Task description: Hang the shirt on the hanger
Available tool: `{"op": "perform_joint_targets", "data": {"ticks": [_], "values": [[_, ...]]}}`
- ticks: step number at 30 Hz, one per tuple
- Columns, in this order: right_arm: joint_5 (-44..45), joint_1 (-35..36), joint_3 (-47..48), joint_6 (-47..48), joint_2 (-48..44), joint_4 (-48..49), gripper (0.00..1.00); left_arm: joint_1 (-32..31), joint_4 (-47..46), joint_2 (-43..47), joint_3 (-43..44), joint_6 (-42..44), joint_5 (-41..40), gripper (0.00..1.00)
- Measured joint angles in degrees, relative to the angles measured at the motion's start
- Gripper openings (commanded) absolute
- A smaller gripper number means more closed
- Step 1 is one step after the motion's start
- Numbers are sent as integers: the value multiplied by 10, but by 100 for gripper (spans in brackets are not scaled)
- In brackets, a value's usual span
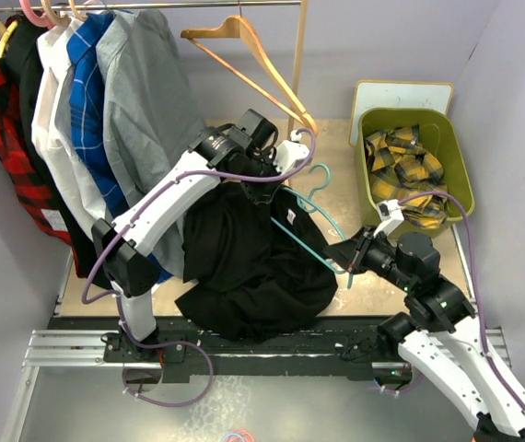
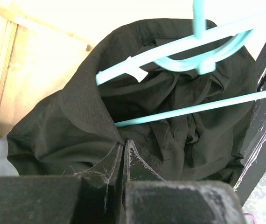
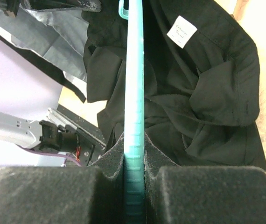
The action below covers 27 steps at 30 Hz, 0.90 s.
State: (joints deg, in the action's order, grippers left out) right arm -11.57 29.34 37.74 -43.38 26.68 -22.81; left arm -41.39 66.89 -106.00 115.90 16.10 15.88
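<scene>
Left tool [image 2: 123, 145] pinches the shirt [image 1: 244, 258] by its neck edge, right tool [image 3: 134, 142] pinches the hanger [image 3: 134, 70], one arm poking into the neck opening; seating both shoulders seems not yet done.

Top view looks down; close wrist views (perhaps tilted) share shirt [image 2: 77, 130].

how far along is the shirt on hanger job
Done: left gripper pinches the shirt collar, right gripper clamps the hanger. In hand: one hanger bar pokes under the collar. Left: seating both shoulders; the shirt lies heaped below.
</scene>
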Motion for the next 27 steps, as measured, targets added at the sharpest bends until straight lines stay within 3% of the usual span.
{"op": "perform_joint_targets", "data": {"ticks": [8, 15, 27], "values": [[1, 3, -21, -4, 52, 101, 0, 0, 1, 0, 5, 0, 2, 0], [34, 48, -45, -16, 106, 183, 0, 0, 8, -10, 30, 0, 9, 0], [235, 196, -97, -65, 144, 310, 0, 0, 19, -11, 18, 10, 59, 0]]}}
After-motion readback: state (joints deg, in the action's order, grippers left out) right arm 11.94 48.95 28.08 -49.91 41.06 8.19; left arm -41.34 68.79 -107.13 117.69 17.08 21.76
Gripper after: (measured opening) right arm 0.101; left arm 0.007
